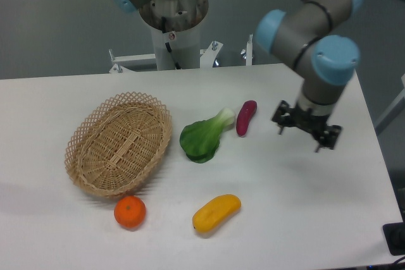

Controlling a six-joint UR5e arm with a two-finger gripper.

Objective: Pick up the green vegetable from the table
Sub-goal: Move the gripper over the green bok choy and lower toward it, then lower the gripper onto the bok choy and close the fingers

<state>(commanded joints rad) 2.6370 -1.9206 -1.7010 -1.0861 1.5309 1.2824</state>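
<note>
Nearest me on the table (304,219) I see an orange (130,212) and a yellow oblong vegetable (216,212). Behind them the wicker basket (119,141) sits left, with the green vegetable (204,136) lying just right of it, stalk end almost touching a purple-red vegetable (246,117). My gripper (306,132) hovers further right, holding nothing; its fingers are spread wide open.

Bright, even overhead light — soft shadows, slight overall blur.
</note>
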